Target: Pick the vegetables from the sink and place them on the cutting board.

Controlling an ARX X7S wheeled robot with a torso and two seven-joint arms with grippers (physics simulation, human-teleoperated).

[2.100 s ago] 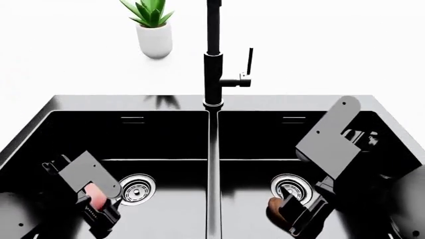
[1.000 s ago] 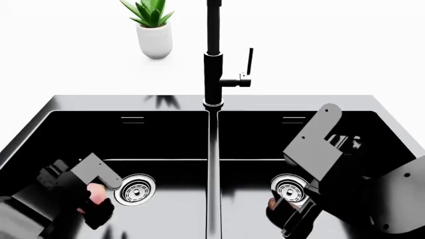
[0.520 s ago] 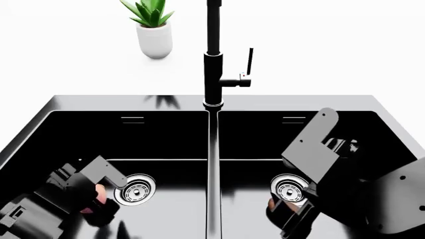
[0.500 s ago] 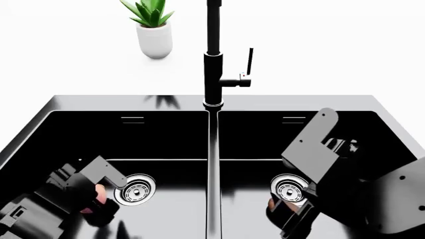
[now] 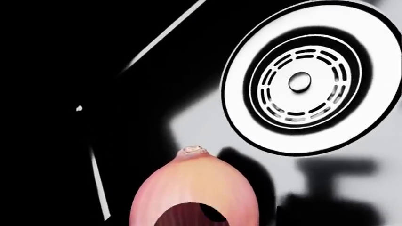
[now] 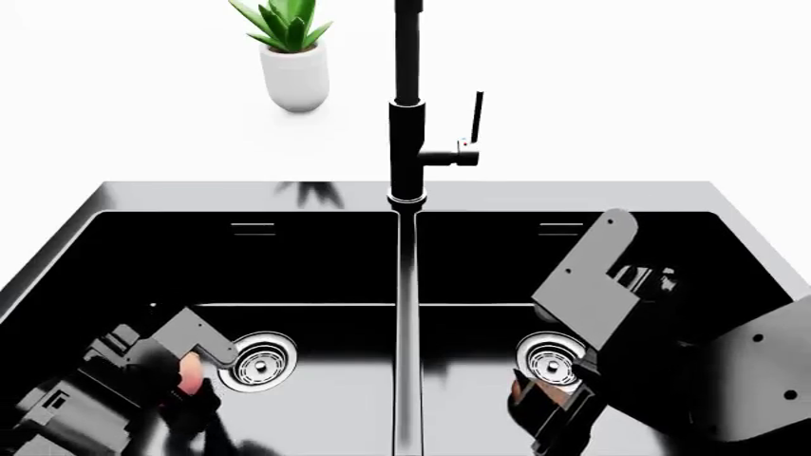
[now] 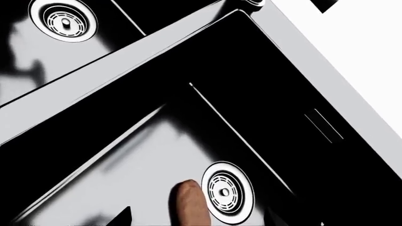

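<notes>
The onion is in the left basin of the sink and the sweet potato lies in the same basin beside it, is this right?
Not quite. The onion is in the left basin of the sink, but the sweet potato lies in the right basin, next to that basin's drain. The head view shows the divider between them.

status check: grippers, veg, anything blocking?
Left gripper on onion, left basin. Right gripper at sweet potato, grip unclear. Cutting board not visible.

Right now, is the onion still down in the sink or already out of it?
In the sink. The onion shows below the rim in the left basin beside the drain, at the left gripper.
</notes>
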